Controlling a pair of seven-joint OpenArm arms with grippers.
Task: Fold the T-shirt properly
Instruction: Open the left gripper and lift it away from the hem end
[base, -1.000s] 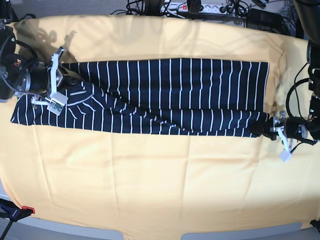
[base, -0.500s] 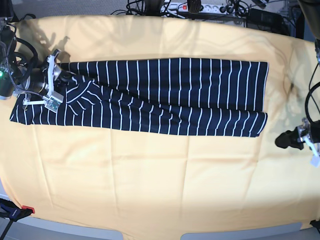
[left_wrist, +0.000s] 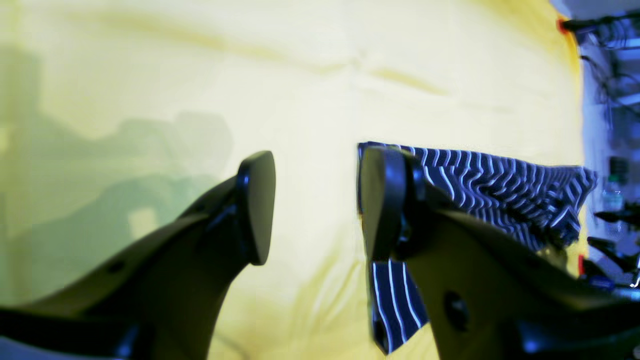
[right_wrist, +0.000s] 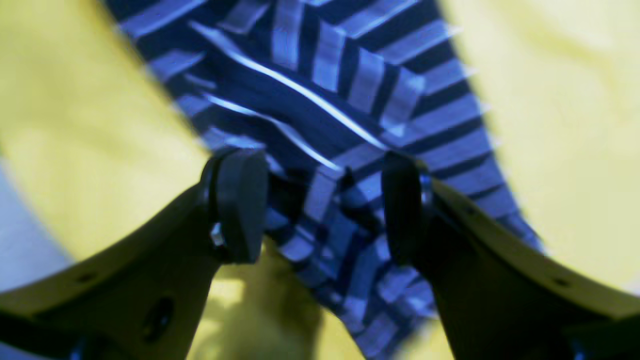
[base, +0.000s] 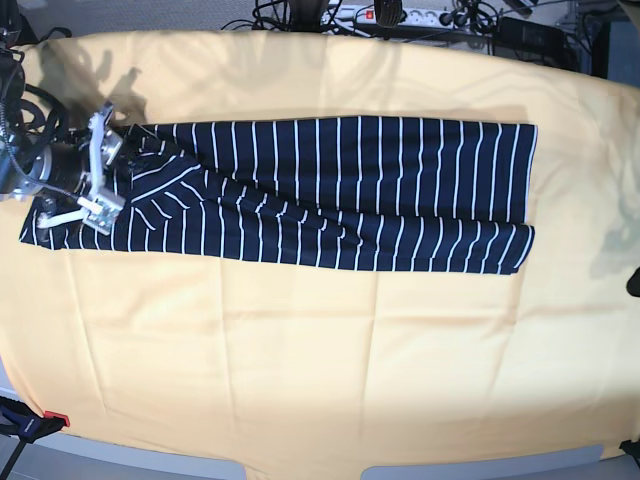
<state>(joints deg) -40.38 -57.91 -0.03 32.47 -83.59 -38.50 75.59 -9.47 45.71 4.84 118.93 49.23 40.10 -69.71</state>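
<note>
- Yellow cloth (base: 320, 370) covers the whole work surface, lightly creased, with a power strip and tangled cables (base: 400, 15) lying along its far edge in the base view.
- A clamp with a red tip (base: 30, 422) grips the near left corner of the surface in that view.
- The T-shirt (base: 330, 190) lies flat as a long, narrow band across the far half of the cloth, its stripes running across the band's short dimension.
- The band's right end in the base view shows two stacked layers with slightly offset edges; the left end is rumpled, with stripes meeting at angles.
- The right gripper (right_wrist: 320, 205) sits at that rumpled end, seen at the base view's left edge (base: 95, 170).
- Its jaws stand apart in the right wrist view, with bunched striped fabric lying between and under them; neither pad clearly presses the fabric.
- The left gripper (left_wrist: 315, 210) is parted as well, with only yellow cloth showing in the gap.
- In the left wrist view, the T-shirt's end (left_wrist: 500, 195) lies beyond and behind one finger, and the rest stretches away from the camera.
- Only a dark sliver shows at the base view's right edge, well apart from the garment.
</note>
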